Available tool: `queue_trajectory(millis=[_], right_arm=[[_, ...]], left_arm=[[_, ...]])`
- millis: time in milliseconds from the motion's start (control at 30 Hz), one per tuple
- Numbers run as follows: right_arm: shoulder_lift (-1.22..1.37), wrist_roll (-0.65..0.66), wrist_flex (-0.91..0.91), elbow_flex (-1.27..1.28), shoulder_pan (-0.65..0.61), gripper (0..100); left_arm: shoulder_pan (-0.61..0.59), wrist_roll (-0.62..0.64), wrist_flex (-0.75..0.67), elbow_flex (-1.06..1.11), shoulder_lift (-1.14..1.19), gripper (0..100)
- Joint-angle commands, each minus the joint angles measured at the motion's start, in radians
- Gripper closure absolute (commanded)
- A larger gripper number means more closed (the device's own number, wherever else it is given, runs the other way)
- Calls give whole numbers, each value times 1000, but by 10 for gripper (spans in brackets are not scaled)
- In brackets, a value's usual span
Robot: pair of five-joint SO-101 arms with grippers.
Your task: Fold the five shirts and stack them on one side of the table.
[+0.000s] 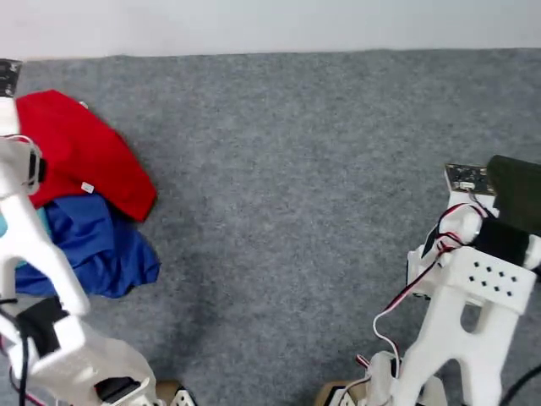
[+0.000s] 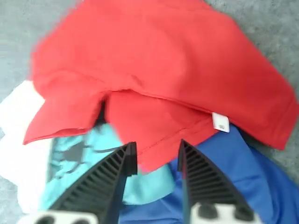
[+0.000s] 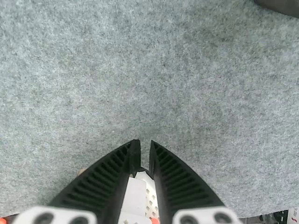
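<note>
red shirt (image 2: 177,70) atop blue shirt (image 2: 261,186), crumpled

You are at a robotics test bench, the sort found in a lab or maker space. The table (image 1: 296,169) beneath your right hand (image 3: 140,148) is covered in plain grey felt. The arm (image 1: 469,334) behind that hand is white printed plastic, with loose red and white wires (image 1: 412,286) and a bare circuit board (image 1: 466,178). Beyond the table stands a blank white wall (image 1: 254,25).
</note>
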Motion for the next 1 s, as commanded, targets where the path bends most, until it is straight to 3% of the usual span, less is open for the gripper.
queue_trajectory(millis=[0,233,500,767,967], right_arm=[[-18,-2,36,-8,-7,952],[-27,-3,36,-8,-64,952],[10,-11,-25,-147,-458,948],[380,-11,-77,-451,-616,949],[725,-5,-77,-865,-851,948]], left_arm=[[32,-5,-20,-5,34,844],[75,-5,-21,-7,8,848],[-97,-2,-14,-5,-95,848],[-315,-2,-12,-5,-114,848],[-402,-2,15,-4,-114,848]])
